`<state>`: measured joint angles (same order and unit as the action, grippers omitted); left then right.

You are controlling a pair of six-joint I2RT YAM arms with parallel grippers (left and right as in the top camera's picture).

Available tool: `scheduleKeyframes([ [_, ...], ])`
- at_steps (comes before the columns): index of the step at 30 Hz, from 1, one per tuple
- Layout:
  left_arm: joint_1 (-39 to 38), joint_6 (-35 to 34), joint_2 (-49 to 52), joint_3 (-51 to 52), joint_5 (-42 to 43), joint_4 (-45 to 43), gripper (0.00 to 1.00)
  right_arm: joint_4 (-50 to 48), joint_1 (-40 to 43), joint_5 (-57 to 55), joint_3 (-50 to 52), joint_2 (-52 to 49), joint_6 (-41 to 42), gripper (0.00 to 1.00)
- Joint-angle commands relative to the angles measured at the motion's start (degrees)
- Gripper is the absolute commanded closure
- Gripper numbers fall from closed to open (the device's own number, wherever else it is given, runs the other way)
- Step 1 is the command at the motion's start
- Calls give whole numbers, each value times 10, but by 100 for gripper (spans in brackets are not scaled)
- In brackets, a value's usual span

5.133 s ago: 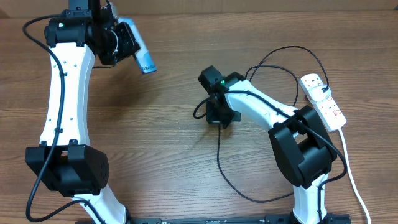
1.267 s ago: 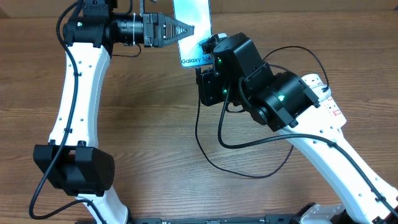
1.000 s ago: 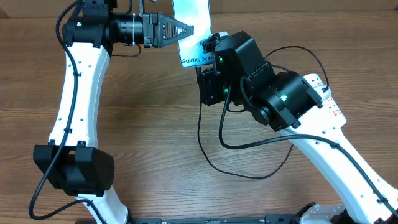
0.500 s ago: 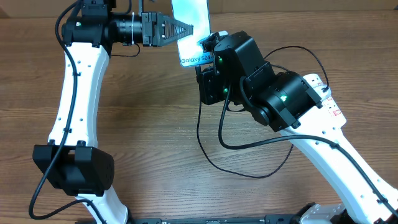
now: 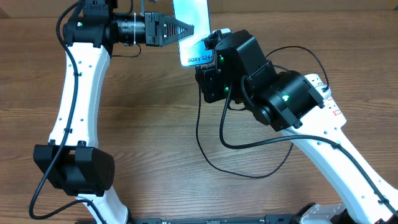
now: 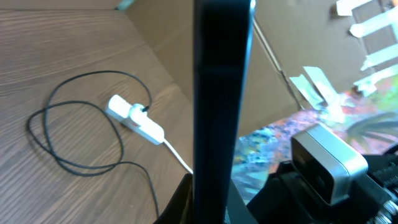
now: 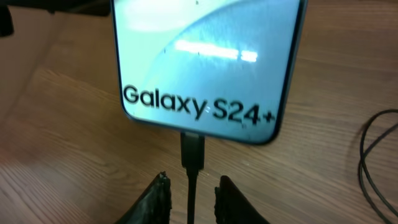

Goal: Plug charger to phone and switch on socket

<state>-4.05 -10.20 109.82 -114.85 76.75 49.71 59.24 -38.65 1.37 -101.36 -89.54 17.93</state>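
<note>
Wood-grain table (image 5: 155,124), with the phone (image 5: 196,12) held above its far edge and the charger (image 5: 202,146) plugged in.
The left gripper (image 5: 186,29) is clamped on the phone's side edge. The phone's long axis runs away from the robot, screen up, with the "Galaxy S24+" end nearest. The plug tip (image 7: 192,151) sits in that end's port. The right gripper (image 7: 192,186) has its fingers parted either side of the cable, clear of it. Five seconds earlier the phone hung farther left and tilted, and the right gripper was low at mid-table.
</note>
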Motion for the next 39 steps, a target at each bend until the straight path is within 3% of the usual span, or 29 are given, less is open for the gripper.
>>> scheduleKeyframes([
  [1, -1, -5, -4, -8, -37, 2, 96, 8, 1, -9, -18, 1, -2, 70],
  [6, -2, 26, -4, -7, -125, 66, 96, 21, 2, -18, -19, 1, 15, 40],
  [9, -6, 53, -4, -3, -197, 120, 95, 28, 3, -57, -18, 1, 47, 28],
  [15, -31, 59, -3, 41, -276, 141, 96, 42, 25, -73, -18, 1, 89, 27],
  [19, -48, 5, 13, 81, -334, 117, 96, 58, 46, -70, -18, 1, 113, 27],
  [39, -59, 24, 216, 89, -279, 110, 96, 101, 72, -51, -17, 1, 113, 24],
])
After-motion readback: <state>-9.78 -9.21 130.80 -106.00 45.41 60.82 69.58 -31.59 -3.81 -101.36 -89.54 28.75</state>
